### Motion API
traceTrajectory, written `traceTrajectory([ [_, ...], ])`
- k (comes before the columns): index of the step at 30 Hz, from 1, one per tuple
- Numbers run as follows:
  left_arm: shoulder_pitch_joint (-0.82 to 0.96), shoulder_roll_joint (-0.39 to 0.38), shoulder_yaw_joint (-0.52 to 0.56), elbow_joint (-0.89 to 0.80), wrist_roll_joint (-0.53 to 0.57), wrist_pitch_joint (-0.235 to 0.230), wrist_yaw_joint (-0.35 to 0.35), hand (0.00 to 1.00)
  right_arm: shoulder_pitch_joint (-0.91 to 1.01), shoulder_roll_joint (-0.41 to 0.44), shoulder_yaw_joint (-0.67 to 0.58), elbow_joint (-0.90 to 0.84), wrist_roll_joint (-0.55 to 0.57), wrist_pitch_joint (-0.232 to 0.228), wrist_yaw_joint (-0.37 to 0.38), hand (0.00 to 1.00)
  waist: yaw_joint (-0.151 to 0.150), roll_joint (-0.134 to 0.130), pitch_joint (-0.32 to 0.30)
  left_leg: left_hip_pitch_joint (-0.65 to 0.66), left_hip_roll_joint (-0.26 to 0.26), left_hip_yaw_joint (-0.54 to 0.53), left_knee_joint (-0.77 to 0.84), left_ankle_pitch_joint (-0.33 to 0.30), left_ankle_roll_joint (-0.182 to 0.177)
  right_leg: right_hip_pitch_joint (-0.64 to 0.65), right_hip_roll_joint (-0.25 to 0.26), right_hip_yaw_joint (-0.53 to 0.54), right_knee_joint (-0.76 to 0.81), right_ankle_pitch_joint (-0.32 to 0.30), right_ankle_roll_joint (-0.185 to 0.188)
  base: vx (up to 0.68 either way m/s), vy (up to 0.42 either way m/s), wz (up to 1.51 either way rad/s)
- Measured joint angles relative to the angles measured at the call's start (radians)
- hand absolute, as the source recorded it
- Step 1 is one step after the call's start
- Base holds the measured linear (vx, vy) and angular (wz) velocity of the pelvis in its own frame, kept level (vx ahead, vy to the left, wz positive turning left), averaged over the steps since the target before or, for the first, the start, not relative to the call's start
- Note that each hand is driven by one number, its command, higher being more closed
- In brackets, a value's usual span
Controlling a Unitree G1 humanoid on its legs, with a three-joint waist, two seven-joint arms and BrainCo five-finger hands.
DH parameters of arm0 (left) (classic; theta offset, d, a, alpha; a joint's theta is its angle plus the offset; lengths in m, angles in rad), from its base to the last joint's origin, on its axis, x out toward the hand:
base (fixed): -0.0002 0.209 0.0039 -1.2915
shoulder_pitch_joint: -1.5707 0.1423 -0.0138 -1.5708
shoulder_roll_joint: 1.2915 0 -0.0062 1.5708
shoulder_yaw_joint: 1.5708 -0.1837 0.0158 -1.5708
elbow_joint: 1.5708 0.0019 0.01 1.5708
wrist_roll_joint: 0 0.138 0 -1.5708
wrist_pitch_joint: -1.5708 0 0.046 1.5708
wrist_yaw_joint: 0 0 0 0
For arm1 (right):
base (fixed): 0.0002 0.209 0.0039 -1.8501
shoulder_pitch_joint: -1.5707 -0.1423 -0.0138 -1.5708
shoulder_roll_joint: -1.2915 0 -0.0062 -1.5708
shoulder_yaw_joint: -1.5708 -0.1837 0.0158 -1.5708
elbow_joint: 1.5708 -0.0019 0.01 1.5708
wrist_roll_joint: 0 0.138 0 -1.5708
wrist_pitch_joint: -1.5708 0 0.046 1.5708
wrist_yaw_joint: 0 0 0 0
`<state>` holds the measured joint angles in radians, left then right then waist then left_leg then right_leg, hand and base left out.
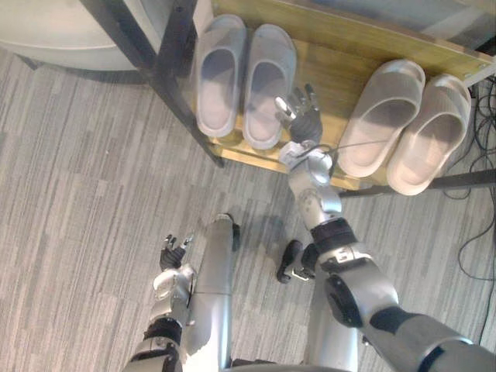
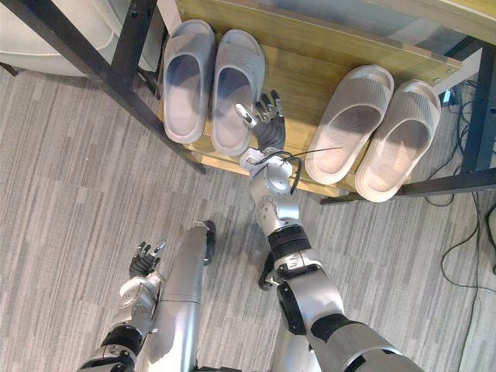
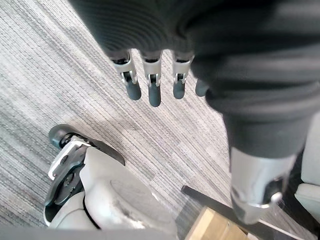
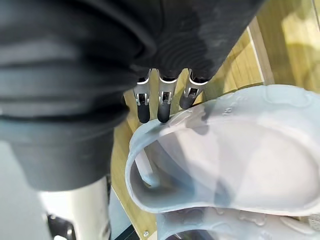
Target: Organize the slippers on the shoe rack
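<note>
A wooden shoe rack shelf (image 1: 335, 71) carries two pairs of slippers, toes pointing away from me. The grey-blue pair (image 1: 242, 80) lies side by side at the shelf's left end, and the beige pair (image 1: 403, 128) lies at its right end. My right hand (image 1: 304, 116) hovers open over the shelf's front edge, just right of the inner grey-blue slipper (image 4: 240, 165). Its straight fingertips (image 4: 160, 110) reach that slipper's rim. Low over the carpet, my left hand (image 1: 172, 252) hangs open and holds nothing, fingers (image 3: 154, 90) relaxed.
A black metal frame post (image 1: 155, 70) slants down past the rack's left end. Another black bar (image 1: 465, 181) runs under the right end. Cables (image 1: 479, 155) trail on the grey carpet at the far right. A pale rounded object (image 1: 54, 31) sits at the top left.
</note>
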<state>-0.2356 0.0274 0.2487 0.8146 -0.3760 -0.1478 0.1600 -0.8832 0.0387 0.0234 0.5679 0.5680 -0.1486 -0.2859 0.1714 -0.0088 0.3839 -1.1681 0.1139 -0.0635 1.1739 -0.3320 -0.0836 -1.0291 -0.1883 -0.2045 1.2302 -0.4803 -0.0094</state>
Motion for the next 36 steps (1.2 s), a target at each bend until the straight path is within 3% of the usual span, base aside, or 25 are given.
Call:
traceTrajectory([
  [9, -0.006, -0.015, 0.012, 0.002, 0.000, 0.006, 0.011, 0.00, 0.014, -0.004, -0.009, -0.009, -0.064, 0.023, -0.013, 0.00, -0.003, 0.005, -0.003, 0.055, 0.001, 0.000, -0.025, 0.005, -0.007, 0.054, 0.004, -0.006, -0.021, 0.003, -0.006, 0.00, 0.000, 0.00],
  [16, 0.010, -0.041, 0.048, 0.003, 0.025, 0.010, -0.005, 0.00, 0.224, -0.019, -0.022, -0.153, -0.166, 0.032, -0.031, 0.00, -0.020, 0.006, -0.003, 0.170, 0.012, 0.013, -0.095, 0.009, 0.000, 0.172, 0.019, -0.012, -0.111, 0.018, 0.003, 0.02, 0.014, -0.02],
  [21, 0.066, -0.038, 0.048, 0.004, 0.062, 0.013, -0.035, 0.00, 0.438, -0.019, 0.002, -0.315, -0.235, 0.039, -0.002, 0.00, -0.052, 0.002, -0.001, 0.331, 0.019, 0.041, -0.182, 0.011, -0.001, 0.322, 0.026, -0.005, -0.203, 0.037, 0.006, 0.06, 0.021, -0.04],
  [25, 0.124, -0.029, 0.033, 0.016, 0.114, 0.024, -0.058, 0.00, 0.628, -0.021, 0.070, -0.476, -0.361, 0.037, 0.037, 0.00, -0.069, -0.007, -0.007, 0.519, 0.038, 0.095, -0.344, 0.041, 0.009, 0.492, 0.033, -0.005, -0.365, 0.085, 0.023, 0.07, 0.026, -0.09],
  [29, 0.181, 0.003, -0.064, 0.049, 0.173, 0.026, -0.080, 0.00, 0.814, -0.026, 0.135, -0.505, -0.536, 0.037, 0.099, 0.00, -0.090, -0.029, -0.080, 0.691, 0.049, 0.167, -0.561, 0.115, 0.007, 0.654, 0.047, -0.014, -0.589, 0.164, 0.038, 0.11, 0.017, 0.02],
  [32, 0.200, 0.039, -0.160, 0.115, 0.212, 0.028, -0.102, 0.00, 0.902, -0.043, 0.147, -0.391, -0.639, 0.037, 0.147, 0.00, -0.120, -0.047, -0.143, 0.823, 0.026, 0.191, -0.726, 0.168, 0.009, 0.787, 0.057, -0.016, -0.776, 0.233, 0.055, 0.18, 0.048, -0.05],
  [36, 0.228, 0.038, -0.241, 0.138, 0.250, 0.029, -0.122, 0.00, 0.980, -0.087, 0.123, -0.192, -0.669, 0.048, 0.186, 0.00, -0.139, -0.047, -0.201, 0.948, -0.010, 0.222, -0.899, 0.225, 0.019, 0.911, 0.060, -0.008, -0.978, 0.320, 0.076, 0.18, 0.065, -0.11],
])
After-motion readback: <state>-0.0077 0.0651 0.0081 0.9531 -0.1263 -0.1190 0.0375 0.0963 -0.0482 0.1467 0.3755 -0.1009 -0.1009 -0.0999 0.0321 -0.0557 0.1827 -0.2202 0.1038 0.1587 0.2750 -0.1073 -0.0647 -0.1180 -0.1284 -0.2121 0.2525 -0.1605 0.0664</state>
